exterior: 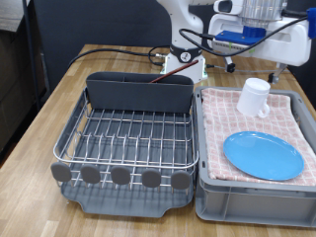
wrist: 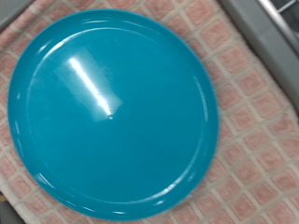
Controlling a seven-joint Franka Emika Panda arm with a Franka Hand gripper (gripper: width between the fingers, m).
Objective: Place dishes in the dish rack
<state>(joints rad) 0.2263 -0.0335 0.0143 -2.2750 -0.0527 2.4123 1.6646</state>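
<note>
The light-blue plate point(exterior: 263, 155) lies flat on the pink checked cloth in the grey bin. It fills the wrist view point(wrist: 112, 112), seen from straight above. The white mug point(exterior: 254, 96) stands on the cloth behind the plate. A reddish-brown spoon handle point(exterior: 166, 78) shows at the top of the cutlery box. The dish rack point(exterior: 128, 133) stands to the exterior view's left of the bin, its wire grid bare. The arm's hand point(exterior: 261, 20) hangs high above the bin at the exterior view's top right. Its fingers show only in the exterior view.
The grey bin point(exterior: 252, 193) with the pink checked cloth point(wrist: 252, 177) sits tight against the rack's side. Its wall point(wrist: 262, 37) crosses a corner of the wrist view. The robot base and cables point(exterior: 183, 54) stand behind the rack. The wooden table point(exterior: 39, 109) extends to the exterior view's left.
</note>
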